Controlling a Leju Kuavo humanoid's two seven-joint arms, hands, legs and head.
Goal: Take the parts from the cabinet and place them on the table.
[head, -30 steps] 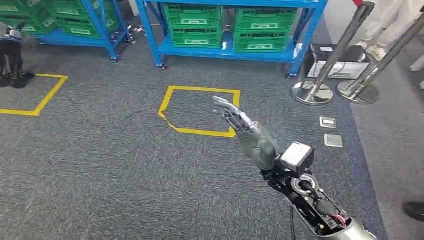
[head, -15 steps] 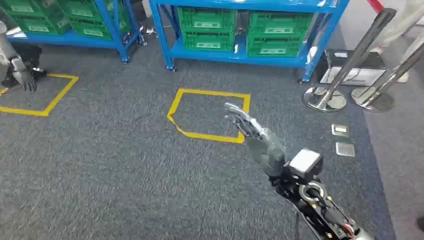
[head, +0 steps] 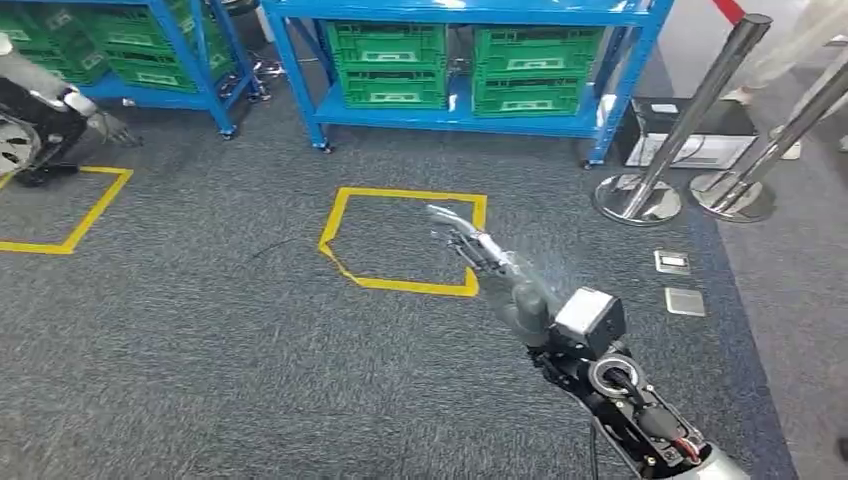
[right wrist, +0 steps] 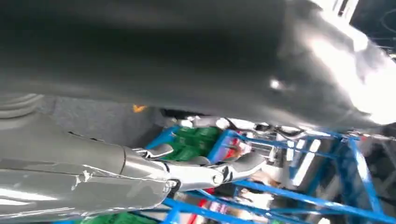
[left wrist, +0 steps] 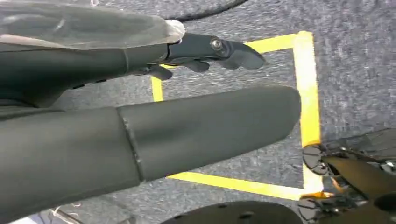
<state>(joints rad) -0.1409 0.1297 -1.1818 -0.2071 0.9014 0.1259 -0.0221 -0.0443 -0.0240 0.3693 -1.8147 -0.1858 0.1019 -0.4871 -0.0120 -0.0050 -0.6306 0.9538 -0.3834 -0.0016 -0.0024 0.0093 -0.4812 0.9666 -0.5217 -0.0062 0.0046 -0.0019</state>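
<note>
While the right arm reaches forward over the grey, coarse-pile carpet (head: 200,340), the right hand (head: 478,250) is stretched out flat, its slim silver fingers (head: 447,215) apart and nothing between them. In the blurred right wrist view the same hand looks empty too, as far as can be told.

The left hand (left wrist: 201,126) hangs above a taped square. Its thick, smooth grey thumb (left wrist: 243,114) and darker fingers (left wrist: 229,49) are extended and apart, and they grip nothing.

The cabinet (head: 460,112) is a blue painted metal rack standing at the far edge of the carpet, well apart from both hands. On its low shelf sit four green plastic crates (head: 385,45) with slatted sides, in two stacks of two side by side. The parts themselves cannot be made out inside them. A second blue rack (head: 190,50) with more green crates stands to the left of it.

Two outlines of yellow tape (head: 400,285) mark the carpet, one just under the right hand and one further left. To the right stand two polished chrome posts (head: 690,120) on round bases, side by side, and near them two small square metal plates (head: 684,301) lie flush in the floor.
</note>
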